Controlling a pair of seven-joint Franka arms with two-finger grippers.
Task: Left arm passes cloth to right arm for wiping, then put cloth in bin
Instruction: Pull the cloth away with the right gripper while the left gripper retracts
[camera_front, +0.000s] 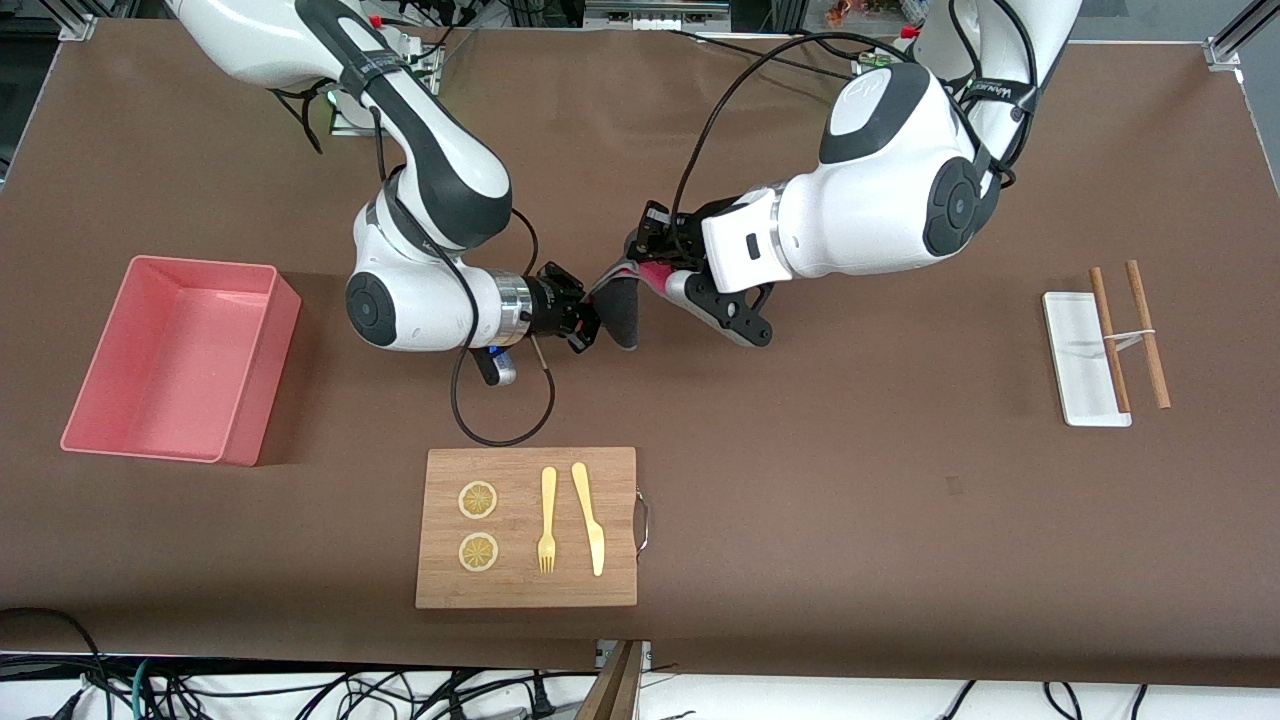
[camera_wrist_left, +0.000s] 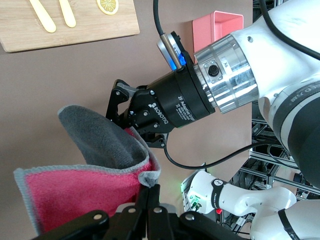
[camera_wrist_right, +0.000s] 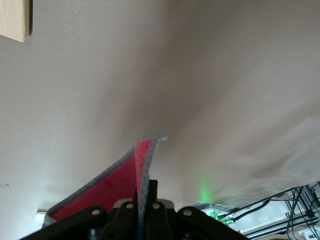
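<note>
Above mid-table, at twelve o'clock of the cutting board (camera_front: 527, 527), held aloft: the cloth (camera_front: 622, 305), pinched at once by left gripper (camera_front: 648, 262) and right gripper (camera_front: 588, 322), each pressed tight on an edge. Best next: confirm the right grip is secure, then spread only the left jaws and back away slowly, avoiding snags. Afterwards, wiping, then the bin (camera_front: 250, 385) at nine o'clock
</note>
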